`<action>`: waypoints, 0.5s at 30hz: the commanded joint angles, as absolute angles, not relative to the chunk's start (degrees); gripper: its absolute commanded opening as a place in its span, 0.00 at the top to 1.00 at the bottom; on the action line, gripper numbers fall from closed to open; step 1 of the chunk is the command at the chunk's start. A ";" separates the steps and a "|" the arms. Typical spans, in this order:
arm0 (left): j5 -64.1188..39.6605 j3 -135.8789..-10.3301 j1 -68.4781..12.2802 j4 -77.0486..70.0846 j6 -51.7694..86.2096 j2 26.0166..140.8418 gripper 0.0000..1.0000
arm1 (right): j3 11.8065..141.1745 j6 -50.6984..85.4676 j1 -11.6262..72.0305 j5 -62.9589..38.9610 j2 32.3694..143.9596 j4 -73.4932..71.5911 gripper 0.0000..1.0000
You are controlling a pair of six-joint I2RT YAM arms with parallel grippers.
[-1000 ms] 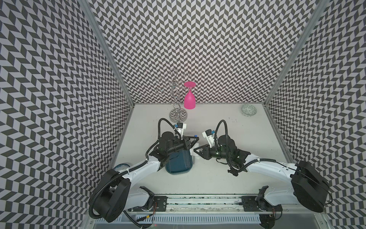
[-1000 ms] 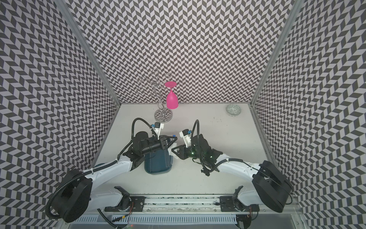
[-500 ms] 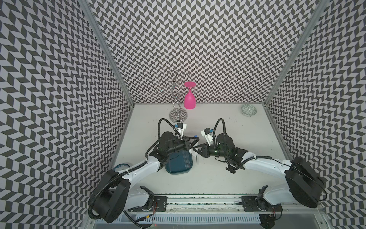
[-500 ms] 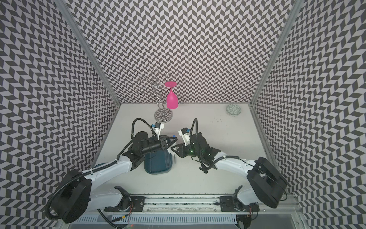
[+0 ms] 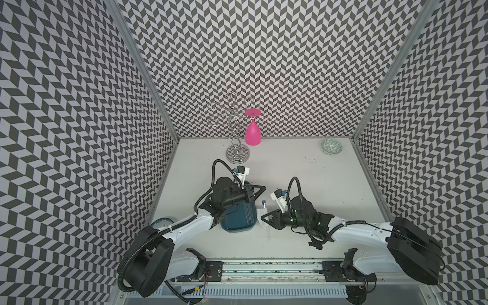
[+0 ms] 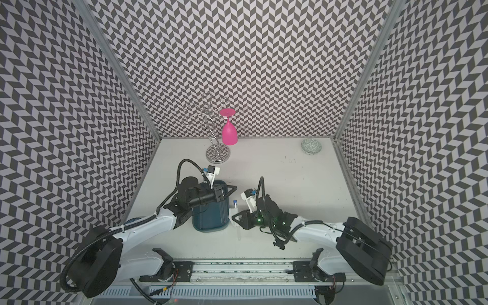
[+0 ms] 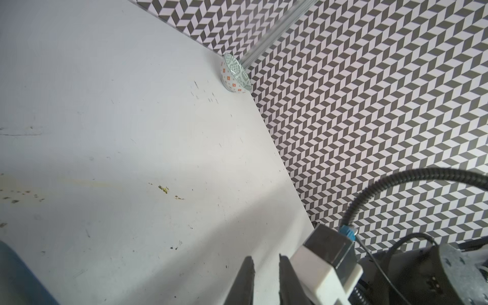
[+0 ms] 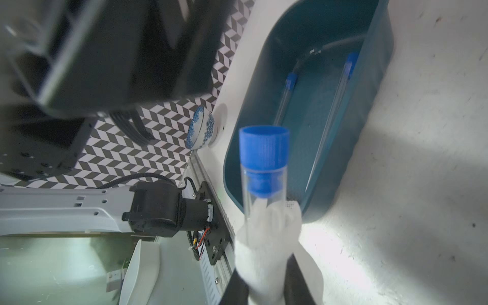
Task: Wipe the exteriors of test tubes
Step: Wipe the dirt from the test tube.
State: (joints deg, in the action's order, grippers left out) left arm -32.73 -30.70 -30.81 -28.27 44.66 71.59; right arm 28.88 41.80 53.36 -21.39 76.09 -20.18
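Test tube (image 8: pixel 264 184) | tissue (image 8: pixel 269 232) wrapped | right hand (image 8: pixel 264 268) moved toward front

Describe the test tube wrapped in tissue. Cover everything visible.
The tube is thin, clear and glass-like. It is closed by a ribbed blue cap whose plug shows inside the neck. White tissue wraps its middle, and the right end effector pinches that tissue around it. In both top views it runs beside the tray, with the cap toward the back wall and the bare end poking out toward the front. Whether it touches the table cannot be told.
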 commanded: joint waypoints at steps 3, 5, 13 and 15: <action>-31.64 -31.03 -30.50 -30.49 44.65 69.96 0.80 | 33.40 39.99 53.26 -21.54 76.45 -19.40 0.81; -31.73 -31.06 -30.50 -30.20 44.57 69.67 0.80 | 35.38 39.00 52.92 -21.51 76.79 -18.66 0.82; -31.11 -30.58 -30.37 -29.21 44.12 68.04 0.77 | 37.39 38.11 52.64 -21.82 76.40 -17.19 0.82; -31.61 -30.58 -30.33 -29.27 44.02 67.94 0.74 | 37.31 37.88 52.56 -21.32 75.94 -16.97 0.82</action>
State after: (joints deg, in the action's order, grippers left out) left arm -31.70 -30.70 -30.48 -28.69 44.60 68.75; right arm 36.47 38.92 52.95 -21.61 76.58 -16.03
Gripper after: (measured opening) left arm 0.254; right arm 0.184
